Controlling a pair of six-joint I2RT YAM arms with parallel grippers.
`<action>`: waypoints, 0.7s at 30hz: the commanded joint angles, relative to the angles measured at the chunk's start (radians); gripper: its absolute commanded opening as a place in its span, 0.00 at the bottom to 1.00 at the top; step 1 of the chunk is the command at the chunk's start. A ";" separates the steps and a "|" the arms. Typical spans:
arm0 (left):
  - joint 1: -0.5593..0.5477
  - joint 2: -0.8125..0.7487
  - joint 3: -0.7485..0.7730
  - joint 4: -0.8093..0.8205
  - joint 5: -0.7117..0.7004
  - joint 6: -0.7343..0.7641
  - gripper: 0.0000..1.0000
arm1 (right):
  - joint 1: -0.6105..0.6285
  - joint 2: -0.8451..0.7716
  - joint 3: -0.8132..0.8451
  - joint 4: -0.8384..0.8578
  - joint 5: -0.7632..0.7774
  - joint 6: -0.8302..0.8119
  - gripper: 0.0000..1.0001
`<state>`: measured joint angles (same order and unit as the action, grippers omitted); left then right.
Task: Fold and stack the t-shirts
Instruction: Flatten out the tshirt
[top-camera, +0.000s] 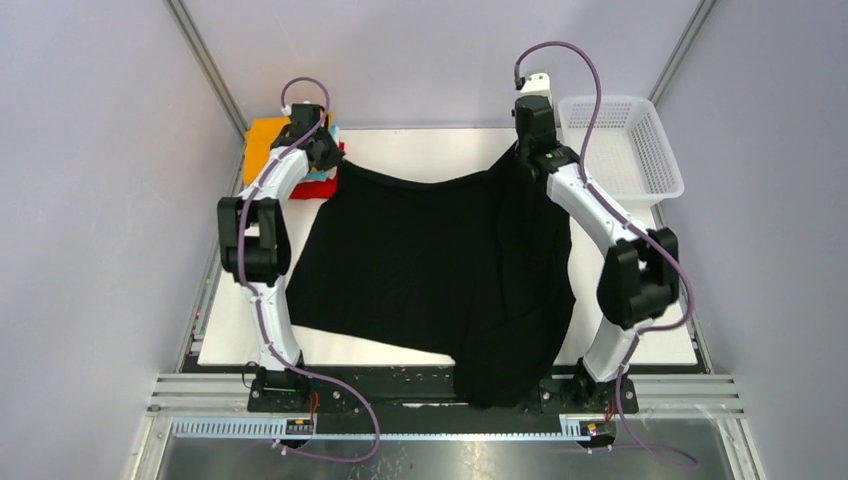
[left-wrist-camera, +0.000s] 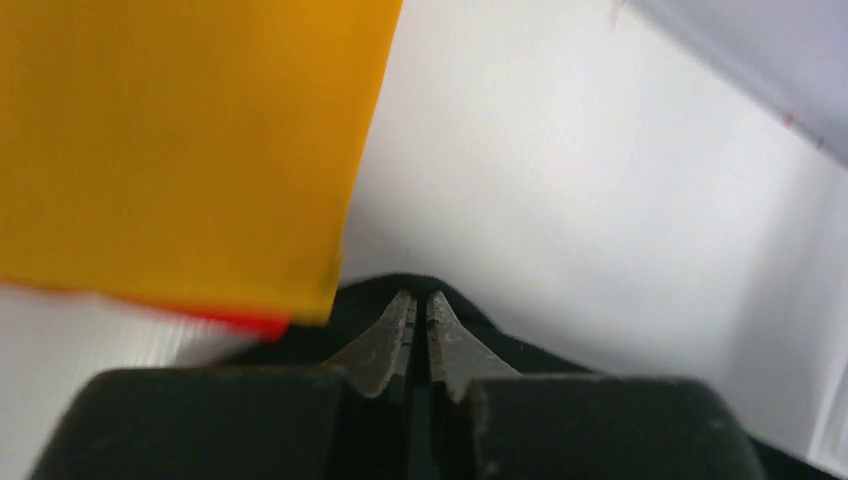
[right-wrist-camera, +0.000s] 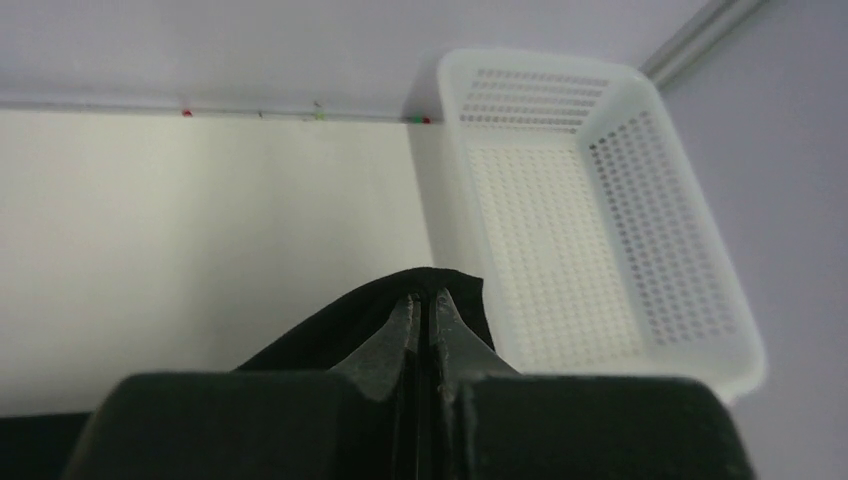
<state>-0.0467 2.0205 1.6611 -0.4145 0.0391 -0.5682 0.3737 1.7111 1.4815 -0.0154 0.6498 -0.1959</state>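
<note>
We hold the black t-shirt (top-camera: 420, 260), spread mid-frame, w/ left gripper (left-wrist-camera: 420, 298) & right gripper (right-wrist-camera: 424, 298) pinched on its top edge; we'd keep it taut & level, clear of folded stack (top-camera: 262, 135) upper left.

Lit brightly and evenly from overhead, with only soft, faint shadows on the tabletop (top-camera: 420, 150). Swallows nearly all fold detail in the black t-shirt (top-camera: 420, 260). Blurs the close orange t-shirt (left-wrist-camera: 180, 150) heavily in the left wrist view; keeps the basket (right-wrist-camera: 540, 220) mesh fairly sharp in the right wrist view.
</note>
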 joint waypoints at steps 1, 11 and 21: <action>0.004 0.167 0.335 0.024 -0.096 -0.005 0.19 | -0.079 0.193 0.263 0.032 -0.139 0.118 0.01; -0.031 0.105 0.327 0.028 0.007 -0.008 0.99 | -0.105 0.272 0.407 -0.146 -0.341 0.176 0.87; -0.124 -0.133 -0.013 0.089 0.028 0.007 0.99 | -0.102 0.010 -0.001 -0.185 -0.548 0.464 0.99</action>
<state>-0.1394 2.0037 1.7454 -0.4122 0.0257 -0.5724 0.2626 1.8400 1.6123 -0.1932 0.2214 0.0982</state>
